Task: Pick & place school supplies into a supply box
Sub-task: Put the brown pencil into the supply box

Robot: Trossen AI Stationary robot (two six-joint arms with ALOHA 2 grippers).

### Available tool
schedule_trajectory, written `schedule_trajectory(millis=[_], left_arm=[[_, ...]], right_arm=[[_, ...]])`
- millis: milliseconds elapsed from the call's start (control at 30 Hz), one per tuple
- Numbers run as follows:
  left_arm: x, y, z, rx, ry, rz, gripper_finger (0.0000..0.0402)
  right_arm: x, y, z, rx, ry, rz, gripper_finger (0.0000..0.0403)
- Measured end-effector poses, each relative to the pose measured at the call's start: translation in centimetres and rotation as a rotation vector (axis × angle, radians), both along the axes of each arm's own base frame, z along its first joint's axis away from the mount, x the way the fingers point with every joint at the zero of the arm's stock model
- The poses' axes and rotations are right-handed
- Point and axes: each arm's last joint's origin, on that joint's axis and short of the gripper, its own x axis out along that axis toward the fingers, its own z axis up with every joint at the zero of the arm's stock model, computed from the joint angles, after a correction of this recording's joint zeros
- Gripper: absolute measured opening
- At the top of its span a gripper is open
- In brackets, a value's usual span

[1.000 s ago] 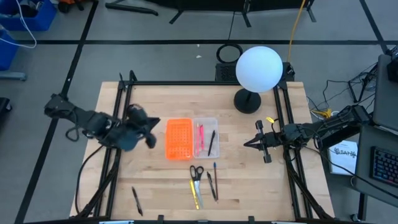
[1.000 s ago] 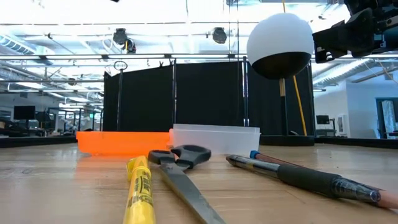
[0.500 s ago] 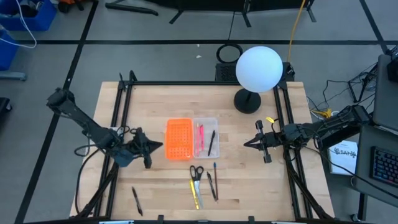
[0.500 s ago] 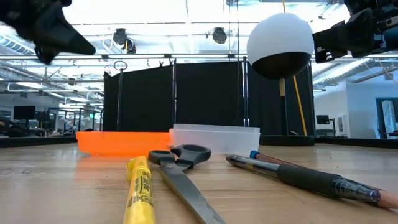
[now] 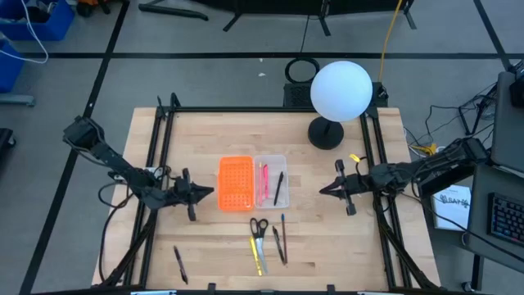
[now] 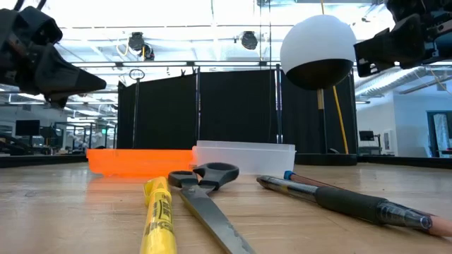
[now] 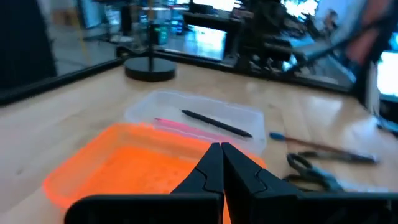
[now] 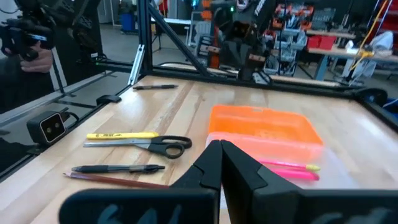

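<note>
The supply box [image 5: 271, 180], a clear shallow tray, sits mid-table with a pink pen [image 5: 264, 179] and a black pen [image 5: 279, 187] lying in it. On the wood nearer the front lie scissors [image 5: 259, 227], a yellow marker [image 5: 258, 255], a blue pen [image 5: 283, 223] and a dark pen [image 5: 278, 243]. Another black pen [image 5: 179, 264] lies near the front left. My left gripper [image 5: 209, 192] hovers shut and empty, left of the orange perforated piece [image 5: 236, 182], pointing at it [image 7: 221, 163]. My right gripper [image 5: 322, 190] hovers shut and empty, right of the box [image 8: 219, 159].
A lamp with a white globe [image 5: 341, 90] stands on its black base [image 5: 326, 132] at the table's far right. The orange perforated piece touches the box's left side. Black frame rails [image 5: 154, 156] run along the table's left and right sides. Bare wood lies between each gripper and the trays.
My left gripper has sunk from high over the table to a low hover left of the orange piece. It has tipped from slanting down to nearly level. In the low view it has come into the upper left. The supplies have kept still.
</note>
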Motion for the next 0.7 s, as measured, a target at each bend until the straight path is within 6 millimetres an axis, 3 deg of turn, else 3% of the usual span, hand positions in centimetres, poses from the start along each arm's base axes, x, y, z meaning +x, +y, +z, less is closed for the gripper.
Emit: schedule_trajectory(millis=[400,700], left_arm=[[0.2,-0.8,0.2,0.331,0.048,-0.378,0.0004],[-2.1,-0.1,2.4,0.550,-0.040,-0.401,0.0002]], right_arm=[[1.2,0.3,0.1,0.030,-0.050,-0.001,0.0000],[1.8,0.5,0.2,0.046,-0.090,-0.001,0.0000]])
